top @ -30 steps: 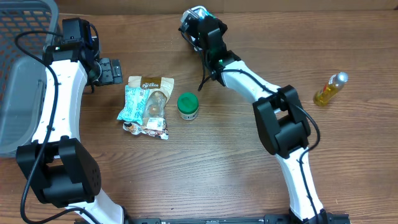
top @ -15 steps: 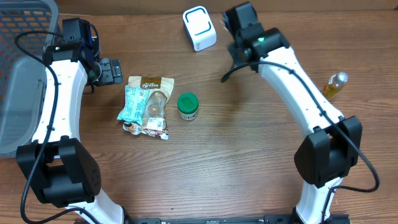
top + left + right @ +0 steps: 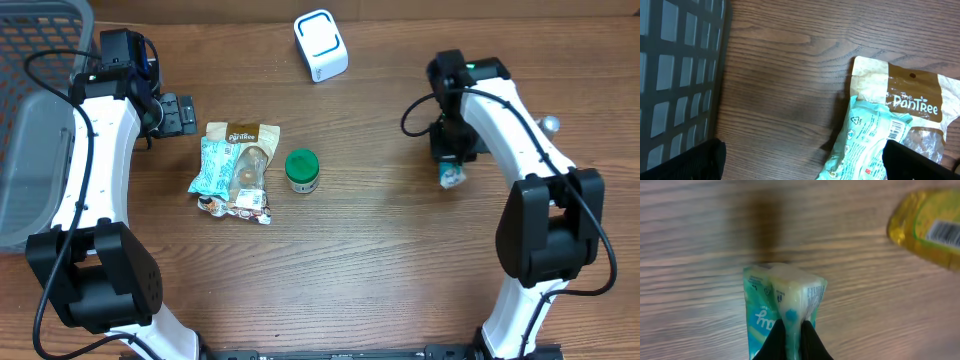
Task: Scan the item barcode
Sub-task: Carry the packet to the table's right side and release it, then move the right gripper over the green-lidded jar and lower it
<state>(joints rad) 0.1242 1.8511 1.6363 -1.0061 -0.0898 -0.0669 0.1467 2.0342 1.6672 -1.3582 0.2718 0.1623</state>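
Observation:
My right gripper [image 3: 452,163] [image 3: 792,341] is shut on the edge of a small teal and white packet [image 3: 785,297] [image 3: 453,178], which hangs just above the wood at the right of the table. The white scanner with a blue rim [image 3: 321,45] stands at the back centre, well to the left of that packet. My left gripper [image 3: 180,113] [image 3: 802,170] is open at the left, well above the table. One of its fingers is over the edge of a mint green packet [image 3: 865,142], and nothing sits between the jaws.
A brown PanTree bag [image 3: 240,135] [image 3: 910,95] and other snack packets lie left of centre beside a green-lidded jar [image 3: 302,170]. A yellow bottle [image 3: 930,227] [image 3: 547,125] lies just right of my right gripper. A dark mesh basket [image 3: 35,60] [image 3: 675,75] fills the far left.
My right arm has swung from the scanner at the back centre across to the right side, carrying the teal packet down near the yellow bottle. The left arm has not moved.

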